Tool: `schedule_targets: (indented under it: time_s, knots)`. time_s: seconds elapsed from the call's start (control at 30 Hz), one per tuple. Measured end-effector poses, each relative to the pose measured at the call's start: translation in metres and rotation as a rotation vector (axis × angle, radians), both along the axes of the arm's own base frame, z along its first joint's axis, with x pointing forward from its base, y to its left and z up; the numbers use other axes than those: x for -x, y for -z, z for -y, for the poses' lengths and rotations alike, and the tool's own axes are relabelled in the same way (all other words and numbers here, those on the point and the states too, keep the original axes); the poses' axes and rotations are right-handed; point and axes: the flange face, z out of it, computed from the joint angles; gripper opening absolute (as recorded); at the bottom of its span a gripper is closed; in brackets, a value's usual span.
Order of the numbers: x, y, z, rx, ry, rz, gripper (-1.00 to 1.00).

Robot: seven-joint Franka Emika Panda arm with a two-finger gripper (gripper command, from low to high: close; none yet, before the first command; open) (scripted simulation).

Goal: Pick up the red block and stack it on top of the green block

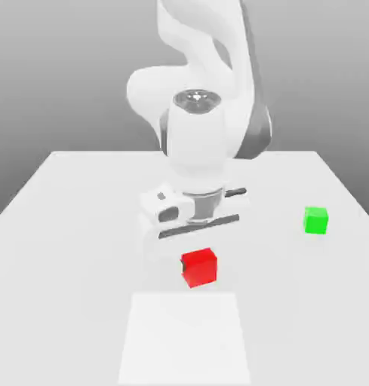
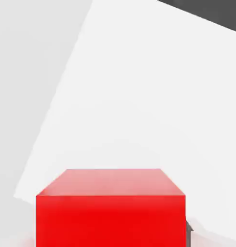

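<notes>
The red block (image 1: 198, 268) sits just under my hand, near the middle of the white table (image 1: 74, 226). My gripper (image 1: 195, 255) reaches down from the white arm and is shut on the red block, which hides the fingertips. Seen from the hand, the red block (image 2: 110, 207) is very close, with a dark finger (image 2: 189, 232) edge pressed to its side. The green block (image 1: 316, 220) stands alone on the table toward the exterior view's right, well apart from the gripper.
A paler white rectangle (image 1: 186, 339) lies flat on the table in front of the red block, also seen as a pale rectangle (image 2: 139, 96) from the hand. The arm's base and body (image 1: 206, 128) rise behind the blocks.
</notes>
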Motion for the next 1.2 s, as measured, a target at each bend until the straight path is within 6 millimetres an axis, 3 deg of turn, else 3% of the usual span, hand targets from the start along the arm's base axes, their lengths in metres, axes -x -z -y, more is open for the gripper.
schedule_targets:
  time_s: [0.1,0.23,0.4,0.53,0.67,0.7,0.93,1.17,1.2]
  knots:
    - [0.019,-0.005,-0.057,-0.003,-0.196,0.002,-1.00]
    - [0.060,-0.011,-0.125,-0.005,-0.458,0.003,-1.00]
    - [0.131,-0.017,-0.193,-0.002,-0.786,0.004,-1.00]
    - [0.199,-0.020,-0.231,0.004,-1.047,0.005,-1.00]
    - [0.272,-0.021,-0.251,0.016,-1.301,0.007,-1.00]
    - [0.279,-0.018,-0.252,0.028,-1.329,0.010,-1.00]
    - [0.278,0.017,-0.253,0.097,-1.350,0.027,-1.00]
    - [0.283,0.044,-0.252,0.041,-1.350,0.014,-1.00]
    - [0.288,0.046,-0.253,0.029,-1.359,0.011,1.00]
